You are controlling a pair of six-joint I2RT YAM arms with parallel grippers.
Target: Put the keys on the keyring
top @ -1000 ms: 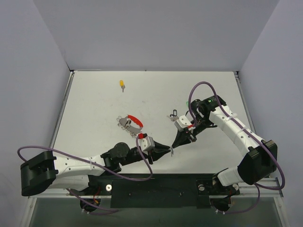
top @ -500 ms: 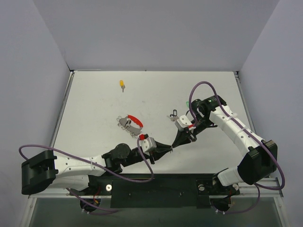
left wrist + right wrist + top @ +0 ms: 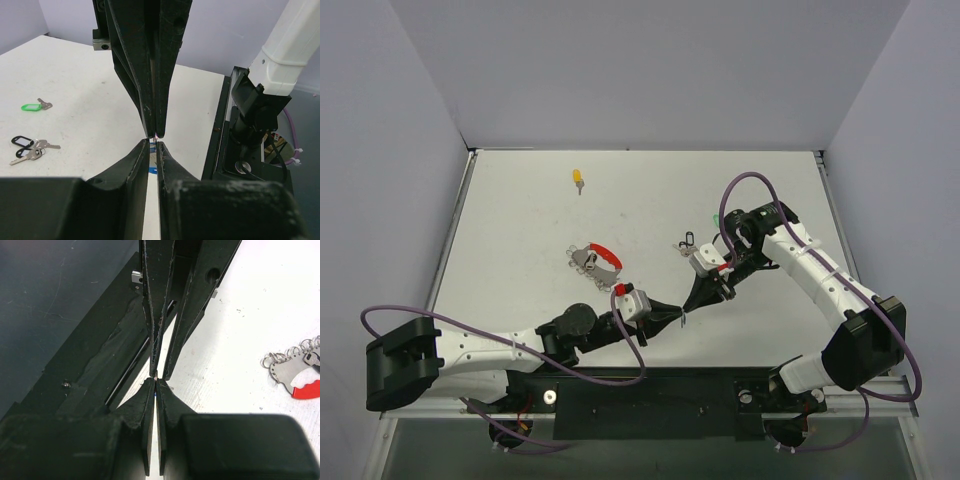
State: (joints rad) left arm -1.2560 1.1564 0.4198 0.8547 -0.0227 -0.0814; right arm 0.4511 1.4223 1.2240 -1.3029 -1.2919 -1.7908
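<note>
My right gripper is shut on the blue key, which hangs at its tips low in the middle of the table. The key's blue head shows in the left wrist view between the fingers of my left gripper. That gripper's jaws stand narrowly apart around the head, tip to tip with the right one. The keyring, a silver loop with a red arc, lies on the table left of both grippers. It also shows in the right wrist view.
A yellow key lies far back on the left. A green key and a black key lie beside the right arm; the left wrist view shows the green and black ones too. The black base bar runs along the near edge.
My left gripper has barely moved, and its tips meet the right gripper's tips at the blue key. The right arm has barely moved.
</note>
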